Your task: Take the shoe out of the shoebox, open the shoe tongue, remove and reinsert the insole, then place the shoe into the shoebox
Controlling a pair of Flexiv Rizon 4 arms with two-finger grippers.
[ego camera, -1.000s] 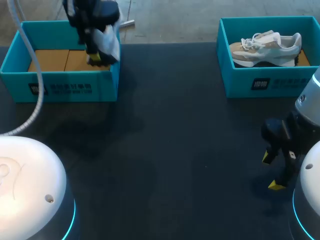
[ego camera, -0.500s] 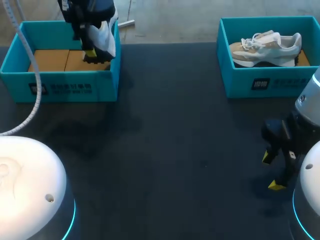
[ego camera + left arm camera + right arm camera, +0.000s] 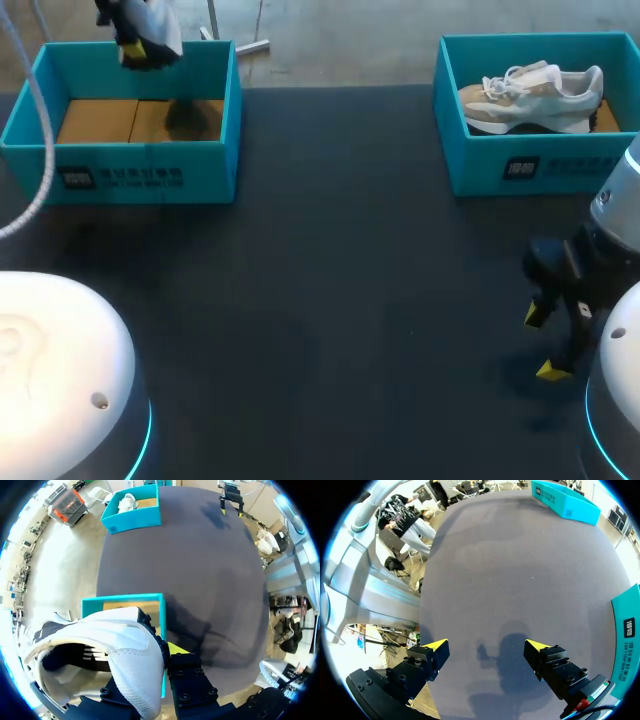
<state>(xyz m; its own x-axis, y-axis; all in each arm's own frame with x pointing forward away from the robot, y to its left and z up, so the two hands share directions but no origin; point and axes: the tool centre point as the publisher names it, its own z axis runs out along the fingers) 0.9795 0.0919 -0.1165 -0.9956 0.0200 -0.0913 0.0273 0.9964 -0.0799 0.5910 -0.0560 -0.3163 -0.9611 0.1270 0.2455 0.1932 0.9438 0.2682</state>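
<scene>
Dark table (image 3: 330, 300); teal shoebox (image 3: 130, 175) upper left. Left gripper (image 3: 135, 48) clamped on white sneaker (image 3: 152, 18) by collar, above box's far wall. Right gripper (image 3: 545, 343) lower right, fingers wide apart, empty. Advice: hold firm, clear rim, set sneaker sole-down mid-table within right arm's reach.

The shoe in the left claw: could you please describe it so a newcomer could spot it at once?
Find the teal left shoebox at the table's far corner; above it hangs the left claw, shut on the shoe. It is white with a dark inside and held in the air, while the other shoe, white and tan, lies in the right shoebox.
</scene>
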